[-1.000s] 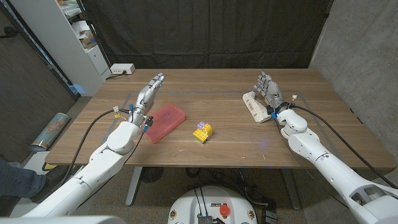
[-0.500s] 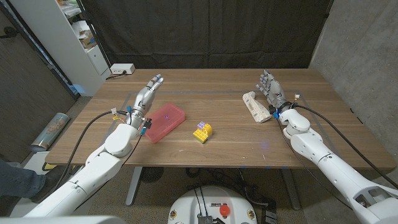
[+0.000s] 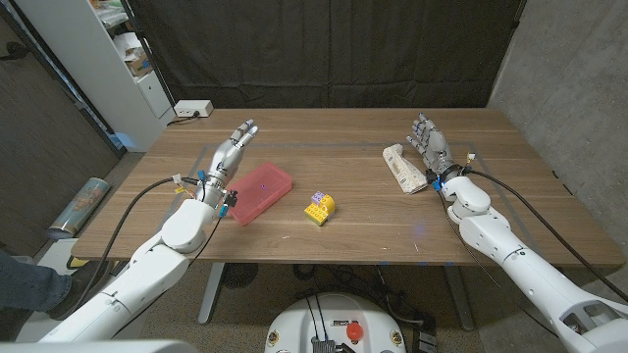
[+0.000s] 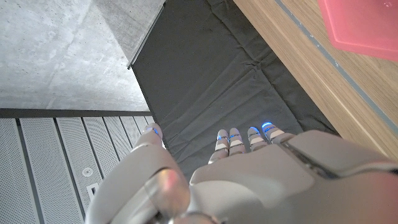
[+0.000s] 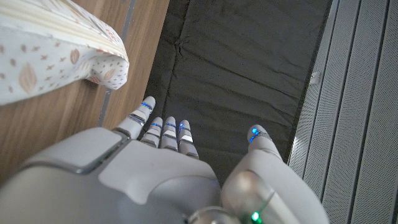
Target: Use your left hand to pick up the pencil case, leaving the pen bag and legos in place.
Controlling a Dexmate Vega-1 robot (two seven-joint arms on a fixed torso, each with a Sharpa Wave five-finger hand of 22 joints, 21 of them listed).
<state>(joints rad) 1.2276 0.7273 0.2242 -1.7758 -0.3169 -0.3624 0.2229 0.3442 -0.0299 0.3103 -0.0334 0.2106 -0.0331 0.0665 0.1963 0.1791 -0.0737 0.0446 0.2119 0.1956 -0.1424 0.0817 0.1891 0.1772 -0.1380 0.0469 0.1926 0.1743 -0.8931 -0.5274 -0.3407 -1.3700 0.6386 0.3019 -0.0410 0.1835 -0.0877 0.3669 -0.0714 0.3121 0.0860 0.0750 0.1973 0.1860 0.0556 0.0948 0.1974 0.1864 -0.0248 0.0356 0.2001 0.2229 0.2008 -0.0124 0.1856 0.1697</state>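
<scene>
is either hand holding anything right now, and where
Nothing is held. The left hand is open beside the pink pencil case; the right hand is open beside the pen bag.

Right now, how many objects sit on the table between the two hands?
3: pink pencil case beside the left robot hand, lego block near the middle, patterned pen bag beside the right robot hand. None looks hidden.
</scene>
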